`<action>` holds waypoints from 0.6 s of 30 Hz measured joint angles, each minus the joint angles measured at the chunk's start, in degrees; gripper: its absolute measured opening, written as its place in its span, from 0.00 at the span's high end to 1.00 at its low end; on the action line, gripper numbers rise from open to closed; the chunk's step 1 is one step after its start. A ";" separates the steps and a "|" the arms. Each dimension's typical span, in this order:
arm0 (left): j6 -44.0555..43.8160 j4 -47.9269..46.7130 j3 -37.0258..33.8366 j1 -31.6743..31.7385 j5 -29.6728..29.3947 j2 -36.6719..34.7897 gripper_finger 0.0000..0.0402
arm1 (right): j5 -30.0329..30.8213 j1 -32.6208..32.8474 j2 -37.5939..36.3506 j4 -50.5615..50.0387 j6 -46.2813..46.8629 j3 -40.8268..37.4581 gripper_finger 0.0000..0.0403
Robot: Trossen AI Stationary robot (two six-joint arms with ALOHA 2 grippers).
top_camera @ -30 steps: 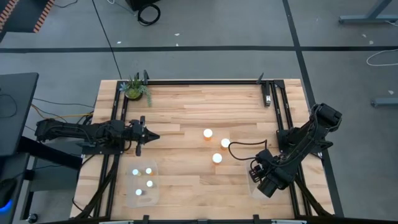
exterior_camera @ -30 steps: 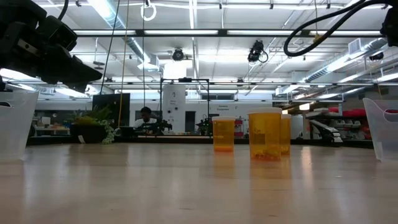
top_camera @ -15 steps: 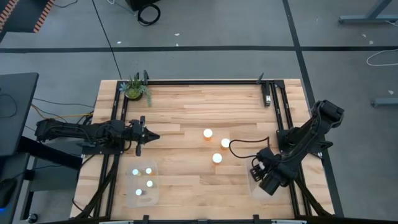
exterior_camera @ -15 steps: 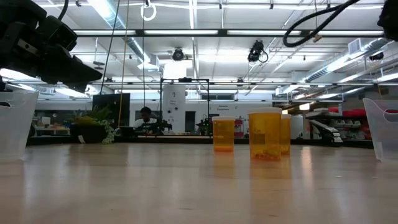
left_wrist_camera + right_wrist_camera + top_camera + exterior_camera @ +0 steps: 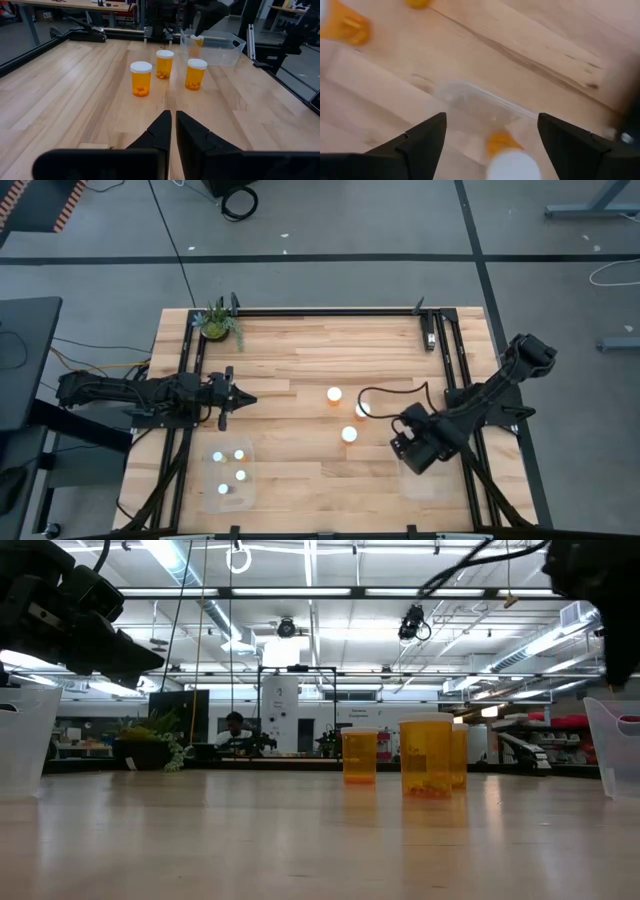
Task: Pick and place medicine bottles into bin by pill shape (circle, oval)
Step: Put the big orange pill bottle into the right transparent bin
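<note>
Three orange medicine bottles with white caps [image 5: 349, 434] stand upright on the table's middle; they also show in the left wrist view [image 5: 164, 63] and the low view [image 5: 427, 756]. One more orange bottle [image 5: 512, 159] lies in the clear right bin [image 5: 432, 483]. Several white-capped bottles [image 5: 232, 470] stand in the clear left bin [image 5: 248, 492]. My right gripper [image 5: 490, 135] is open and empty, above the right bin's left rim, near the three bottles [image 5: 402, 448]. My left gripper [image 5: 173, 125] is shut and empty at the table's left [image 5: 234, 398], pointing at the bottles.
A green potted plant [image 5: 217, 323] stands at the far left corner. Black frame rails [image 5: 330, 311] run along the table's far edge and both sides. Bare wood lies between the left gripper and the bottles. A person sits in the room far behind the table [image 5: 235, 730].
My right gripper has gone from above the right bin toward the table's left and a little toward the far edge, nearer the three standing bottles. The bottles have kept still.
</note>
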 joint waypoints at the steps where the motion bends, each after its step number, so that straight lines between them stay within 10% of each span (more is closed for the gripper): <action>1: 0.00 0.01 0.00 0.00 -0.01 0.01 0.91 | 0.16 -0.91 0.00 1.08 -1.47 0.40 0.20; 18: -0.02 0.00 0.00 0.00 -0.02 0.01 0.91 | 8.06 -13.99 1.37 11.64 -31.75 7.71 0.20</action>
